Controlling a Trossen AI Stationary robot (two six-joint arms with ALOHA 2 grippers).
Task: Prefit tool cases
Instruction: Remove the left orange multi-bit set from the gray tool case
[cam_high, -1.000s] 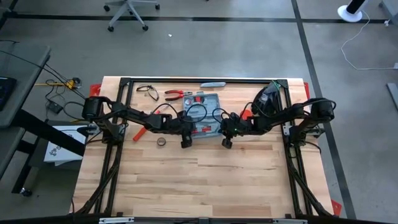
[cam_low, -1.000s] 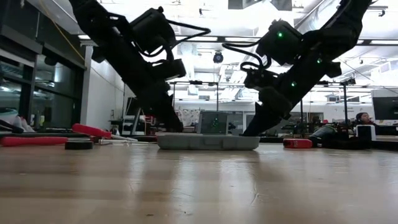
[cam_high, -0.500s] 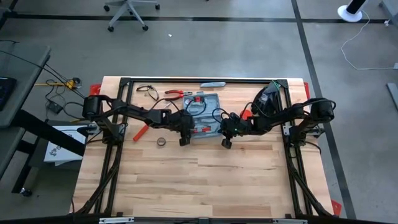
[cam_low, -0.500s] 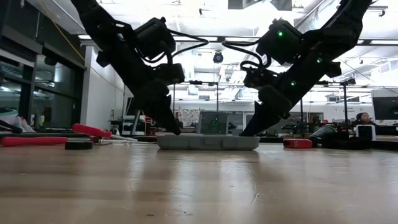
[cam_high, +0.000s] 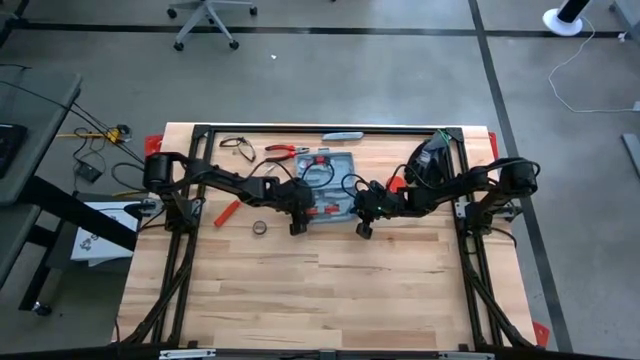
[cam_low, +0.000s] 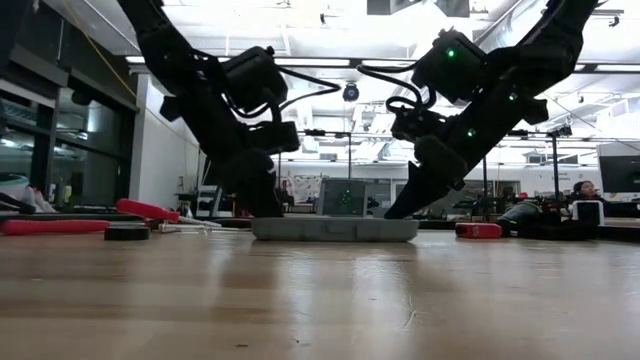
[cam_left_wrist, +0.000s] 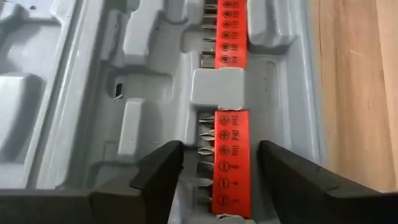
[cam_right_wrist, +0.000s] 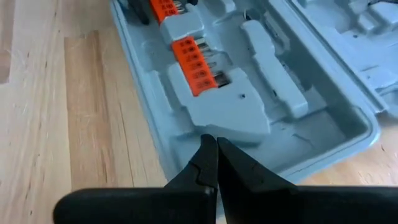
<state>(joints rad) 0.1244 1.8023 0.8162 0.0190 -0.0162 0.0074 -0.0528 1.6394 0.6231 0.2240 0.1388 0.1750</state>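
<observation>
Left gripper (cam_left_wrist: 217, 180) stands open astride our seated red bit holder (cam_left_wrist: 230, 165) in the tool case (cam_high: 328, 200), far-centre on the counter (cam_high: 330, 290); right gripper (cam_right_wrist: 214, 155) closed at its rim. Pliers (cam_high: 285, 152) remain loose, several slots unfilled.

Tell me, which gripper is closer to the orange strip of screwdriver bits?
Left. The left gripper stands open right over an orange bit strip in the tool case. The right gripper is shut at the case's near edge, a bit off.
</observation>
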